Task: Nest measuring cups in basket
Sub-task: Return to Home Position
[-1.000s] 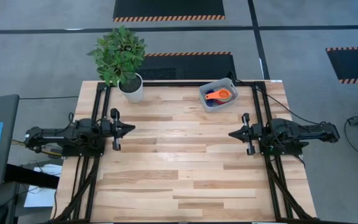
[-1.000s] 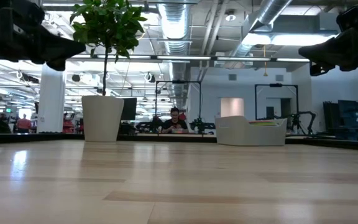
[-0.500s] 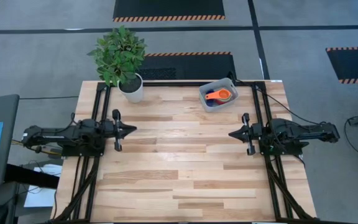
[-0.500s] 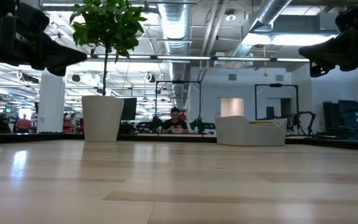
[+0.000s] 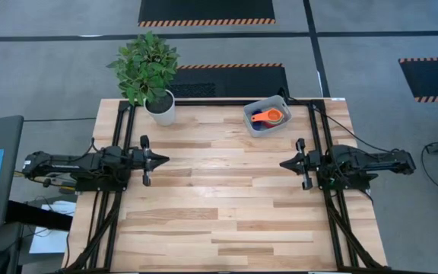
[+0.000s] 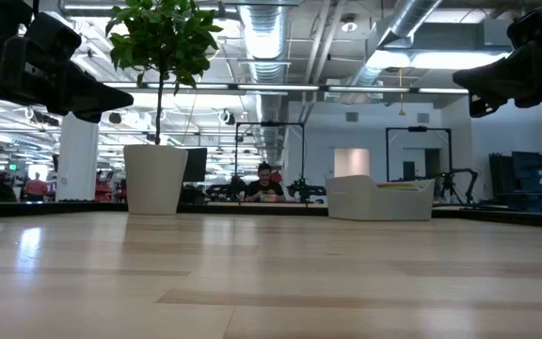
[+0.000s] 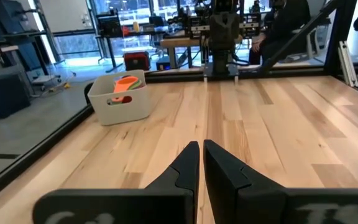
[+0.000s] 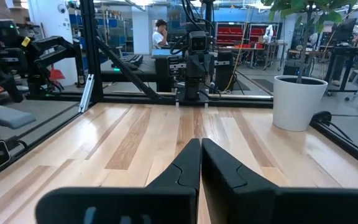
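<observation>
Seen from above: basket [image 5: 248,112] at the 1 o'clock corner of the table [image 5: 219,213], measuring cups [image 5: 271,116] nested inside, orange on top, handle toward 9 o'clock. Lies near the right gripper [image 5: 284,163], at its 11 o'clock; well apart from the left gripper [image 5: 162,159], at its 2 o'clock. Both pinched together, empty. Probably only parking left.

You see a pale grey basket [image 5: 247,114] holding an orange measuring cup [image 5: 268,116]. Along the same edge as the basket, the pot [image 5: 162,111] is white, its plant [image 5: 144,65] green. The table [image 5: 219,205] is pale streaked planks; beyond the basket, a black mat [image 5: 234,82] edged in orange-and-black stripes.
</observation>
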